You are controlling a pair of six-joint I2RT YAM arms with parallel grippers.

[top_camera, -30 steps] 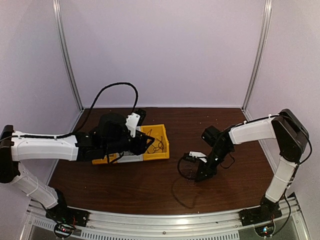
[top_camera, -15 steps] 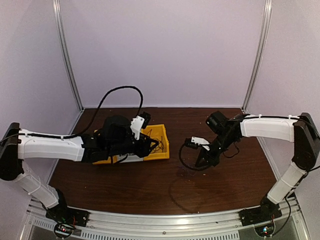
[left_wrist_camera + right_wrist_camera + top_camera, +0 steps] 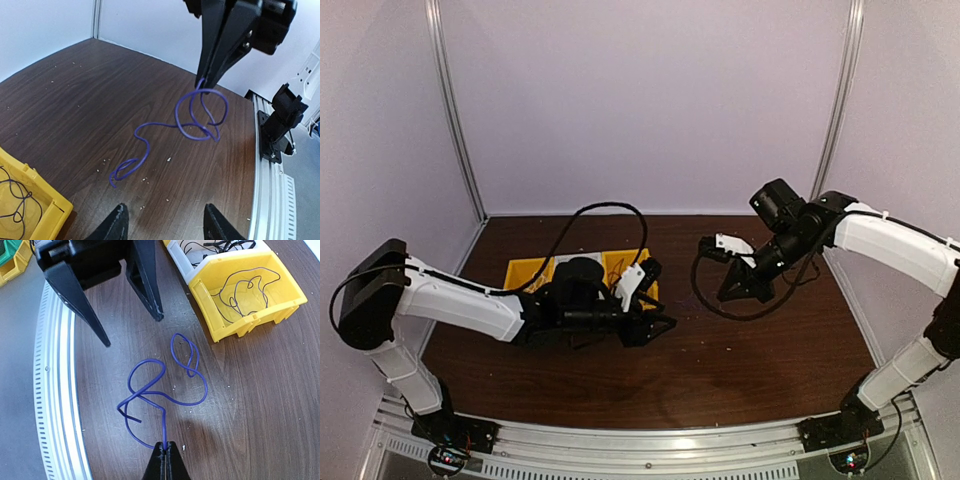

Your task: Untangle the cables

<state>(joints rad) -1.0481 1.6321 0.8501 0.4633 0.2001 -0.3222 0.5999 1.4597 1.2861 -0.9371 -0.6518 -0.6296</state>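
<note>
One of the cables, a dark blue cord point(image 3: 192, 399), hangs in loose loops over the brown table point(image 3: 260, 405). My right gripper point(image 3: 165, 449) is shut on its upper end and holds it above the wood. From the top the cord point(image 3: 698, 290) dangles under the right gripper point(image 3: 725, 296). The left wrist view shows the cord point(image 3: 200, 116) hanging clear of the table from those shut fingers point(image 3: 215, 65). My left gripper point(image 3: 165, 225) is open and empty, low over the table, just short of the cord's lower end. Thin black cables point(image 3: 245, 287) lie in a yellow bin point(image 3: 280, 307).
A white bin point(image 3: 176, 249) behind the yellow one holds more black cables point(image 3: 220, 245). The left arm partly covers the yellow bin point(image 3: 525, 272) in the top view. A metal rail point(image 3: 52, 390) runs along the table's near edge. A green bin point(image 3: 12, 252) lies beyond it.
My right gripper closed on the blue cord and raised it almost straight up. My left arm swung away from the yellow bin toward the table's middle, still open.
</note>
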